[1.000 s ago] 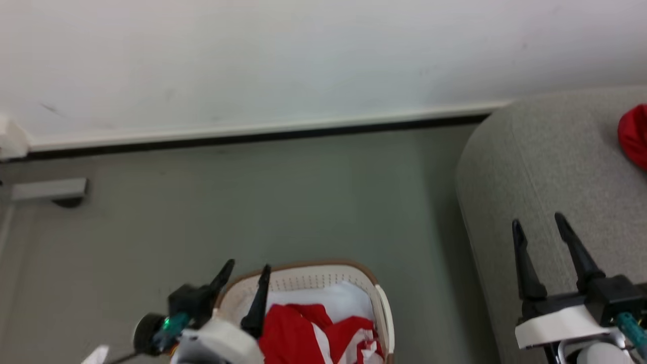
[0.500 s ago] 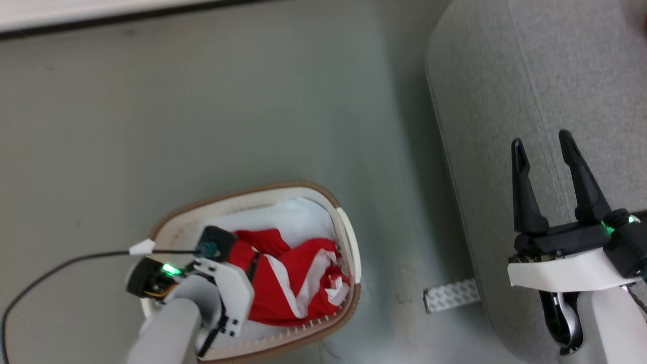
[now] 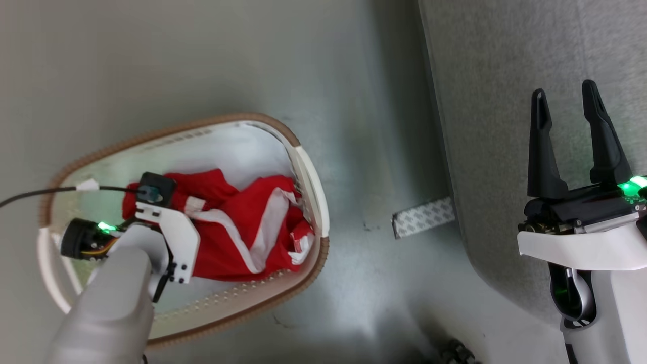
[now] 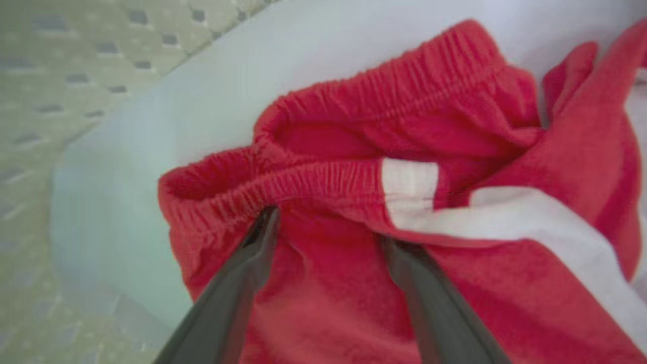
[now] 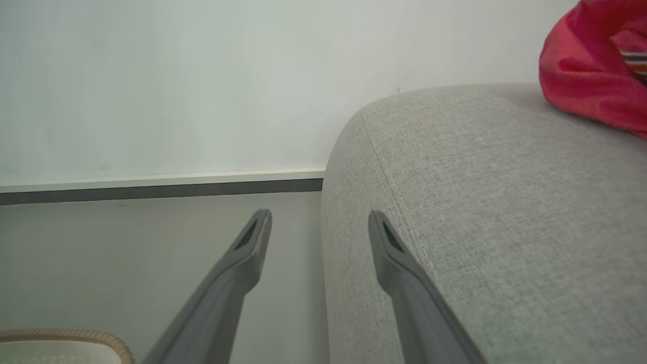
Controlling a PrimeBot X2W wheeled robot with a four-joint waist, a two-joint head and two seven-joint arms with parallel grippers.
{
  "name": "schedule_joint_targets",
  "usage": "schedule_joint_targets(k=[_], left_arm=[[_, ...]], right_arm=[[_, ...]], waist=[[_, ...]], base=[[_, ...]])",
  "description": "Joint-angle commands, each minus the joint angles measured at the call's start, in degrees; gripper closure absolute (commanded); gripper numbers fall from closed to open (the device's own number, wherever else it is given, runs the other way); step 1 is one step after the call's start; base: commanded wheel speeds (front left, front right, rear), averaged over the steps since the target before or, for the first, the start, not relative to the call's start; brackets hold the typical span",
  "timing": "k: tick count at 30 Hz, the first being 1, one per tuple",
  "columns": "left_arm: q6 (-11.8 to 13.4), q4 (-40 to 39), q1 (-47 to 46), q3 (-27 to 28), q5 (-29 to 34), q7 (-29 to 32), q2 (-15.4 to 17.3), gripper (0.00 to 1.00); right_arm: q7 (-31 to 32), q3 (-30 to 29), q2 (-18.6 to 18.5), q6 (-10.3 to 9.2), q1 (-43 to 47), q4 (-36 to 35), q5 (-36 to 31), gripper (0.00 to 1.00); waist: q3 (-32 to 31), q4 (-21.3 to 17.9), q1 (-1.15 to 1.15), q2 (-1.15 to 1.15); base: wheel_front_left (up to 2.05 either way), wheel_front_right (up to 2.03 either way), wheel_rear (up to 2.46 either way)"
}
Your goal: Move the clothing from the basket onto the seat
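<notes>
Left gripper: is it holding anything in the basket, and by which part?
Nothing is held. The left gripper is open, its tips at the elastic waistband of the red clothing in the basket. The right gripper is open and empty.

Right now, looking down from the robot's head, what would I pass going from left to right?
The basket with the clothing inside it → a pale patterned strip → the seat → the right gripper, open, in front of the seat.
</notes>
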Motion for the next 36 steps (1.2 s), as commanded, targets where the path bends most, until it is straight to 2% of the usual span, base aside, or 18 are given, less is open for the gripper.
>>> schedule_joint_targets(k=[1,3,4,5,6,12,18,26,36], left_arm=[[0.1,0.8,-1.0,0.1,0.0,-0.5,0.8,0.0],[0.0,2.1,-1.8,0.1,-0.3,-1.0,0.7,0.0],[-0.1,2.6,-2.1,-0.1,-0.4,-1.3,0.6,0.33],[-0.4,3.1,-2.3,-0.2,-0.6,-1.8,0.2,0.8],[-0.7,3.6,-2.6,-0.5,-0.7,-2.2,-0.2,1.0],[-2.5,5.8,-2.9,-0.4,-2.8,-6.2,-2.4,1.0],[-5.0,5.1,-0.9,0.6,-6.6,-13.4,-5.8,1.0],[-6.6,2.1,6.5,0.2,-11.4,-20.5,-9.5,1.0],[-6.4,-11.4,17.6,0.1,-17.7,-22.8,-10.8,1.0]], right_arm=[[0.1,0.0,0.1,-0.14,-0.8,-0.3,0.3,0.0],[0.1,-0.1,0.1,-0.14,-0.8,-0.4,0.6,0.0],[0.1,0.0,0.1,-0.14,-0.7,-0.4,0.6,0.0],[0.1,-0.1,0.1,-0.14,-0.5,-0.3,0.6,0.0],[0.1,-0.1,0.0,-0.14,-0.4,-0.3,0.7,0.0],[0.1,-1.2,0.0,-0.14,0.2,1.1,0.1,0.0],[0.1,-2.5,0.0,-0.14,1.9,3.1,-1.4,0.0],[0.1,-5.0,0.0,-0.14,6.9,7.1,-4.0,0.0],[0.1,-7.7,0.0,-0.15,16.9,12.0,-8.1,0.0]], waist=[[3.2,-1.8,-0.02,0.0],[3.7,-2.1,-0.02,0.0],[3.9,-2.2,-0.02,0.0],[3.9,-2.2,-0.02,0.0],[3.9,-2.3,-0.02,0.0],[1.7,-1.2,-0.02,0.0],[-5.0,1.9,-0.02,0.0],[-19.6,7.1,-0.02,0.0],[-38.0,13.0,-0.02,0.0]], base=[[0.0,0.0,0.0],[0.0,0.0,0.0],[0.0,0.0,0.0],[0.0,0.0,0.0],[0.0,0.0,0.0],[0.0,0.0,0.0],[0.0,0.0,0.0],[0.0,0.0,0.0],[0.0,0.0,0.0]])
